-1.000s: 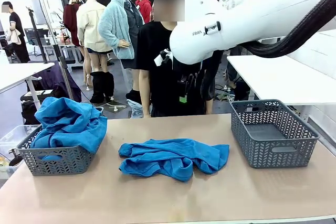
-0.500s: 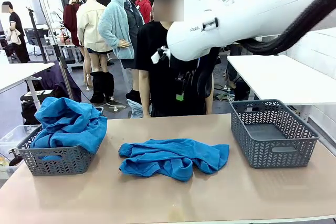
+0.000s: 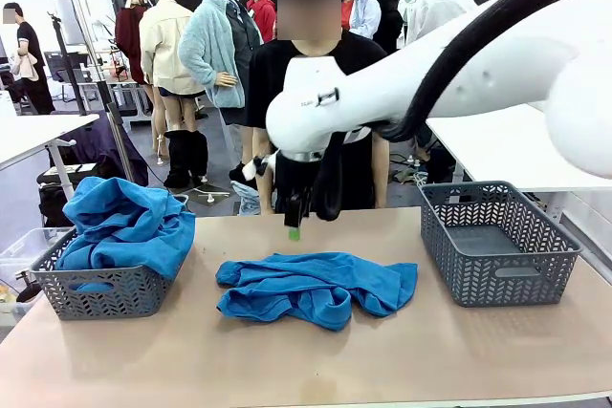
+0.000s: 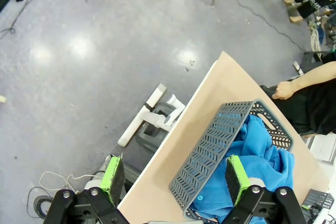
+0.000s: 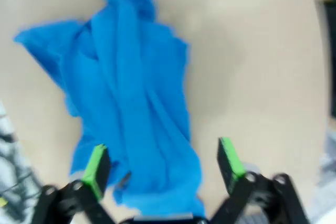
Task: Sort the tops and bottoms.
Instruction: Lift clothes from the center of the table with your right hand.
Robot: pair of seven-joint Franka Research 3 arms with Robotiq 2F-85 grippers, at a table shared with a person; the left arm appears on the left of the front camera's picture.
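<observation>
Blue shirt (image 5: 137,103) lies below R gripper's (image 5: 164,165) spread fingers (image 5: 96,167).

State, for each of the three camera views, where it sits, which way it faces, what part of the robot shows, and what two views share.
Front view: fixed between the arms, facing across the table at the person; right arm and right tool show.
Left wrist view: looks down past the table edge at the floor and the left basket; open left tool.
Right wrist view: looks down at the blue garment; open tool.
Shared: the blue garment in front and right wrist views.
</observation>
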